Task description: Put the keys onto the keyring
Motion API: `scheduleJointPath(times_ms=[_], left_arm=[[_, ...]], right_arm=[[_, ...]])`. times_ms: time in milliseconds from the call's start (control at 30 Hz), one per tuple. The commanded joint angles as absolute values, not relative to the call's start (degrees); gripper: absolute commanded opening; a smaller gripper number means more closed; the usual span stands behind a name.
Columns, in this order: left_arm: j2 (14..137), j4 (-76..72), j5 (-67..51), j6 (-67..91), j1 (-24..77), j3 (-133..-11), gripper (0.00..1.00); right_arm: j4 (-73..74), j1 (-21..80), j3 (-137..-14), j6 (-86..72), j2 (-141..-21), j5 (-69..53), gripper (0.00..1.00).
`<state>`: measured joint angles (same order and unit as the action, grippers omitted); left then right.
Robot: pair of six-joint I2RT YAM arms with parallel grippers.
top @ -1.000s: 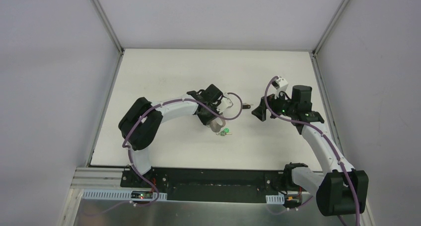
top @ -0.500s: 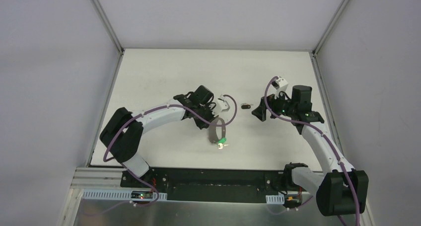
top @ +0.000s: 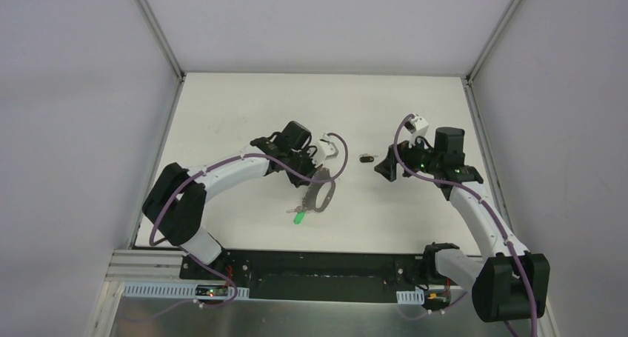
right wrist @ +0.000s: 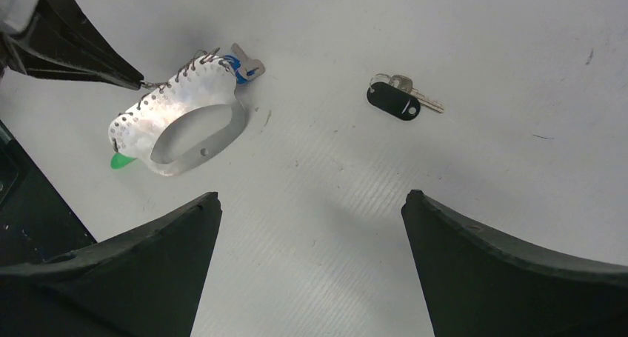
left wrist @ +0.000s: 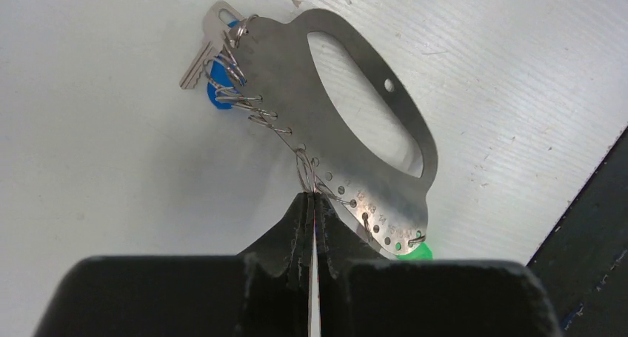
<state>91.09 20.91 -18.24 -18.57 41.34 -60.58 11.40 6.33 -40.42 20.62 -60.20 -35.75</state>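
Observation:
My left gripper is shut on a wire ring of the keyring's chain and holds the keyring, a silvery oval loop with a row of small holes, just over the table. A blue key hangs at the chain's far end and a green key at the loop's near end. In the top view the left gripper sits above the keyring, with the green key below it. The black key lies loose on the table, ahead of my open, empty right gripper.
The white table has a black strip along its near edge and grey walls on three sides. In the right wrist view the left gripper's fingers reach in from the upper left, by the keyring.
My left arm has drawn back to the left with the keyring. The loop has swung round and the green key now hangs further left and nearer. The right arm and black key have not moved.

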Motion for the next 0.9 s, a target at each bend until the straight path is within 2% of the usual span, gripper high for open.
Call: scheduleJointPath(times_ms=[0,200,400,600,867], left_arm=[[84.6,18.7,-27.1,-20.0,38.1,-59.8,0.0],[81.1,21.5,-35.8,-24.0,36.6,-60.5,0.0],[78.9,26.9,-42.9,-26.9,36.6,-63.9,0.0],[77.4,32.7,-44.9,-30.5,36.6,-68.3,0.0],[78.1,36.3,-47.5,-30.2,36.6,-72.4,0.0]], right_arm=[[11.2,8.9,-41.5,21.0,-60.9,-39.1,0.98],[12.9,16.3,-47.1,22.7,-66.3,-42.7,0.99],[11.6,22.4,-54.7,20.7,-72.8,-49.8,0.8],[11.1,27.0,-59.2,21.1,-77.8,-55.3,0.6],[16.7,33.5,-63.0,26.3,-80.5,-55.9,0.43]])
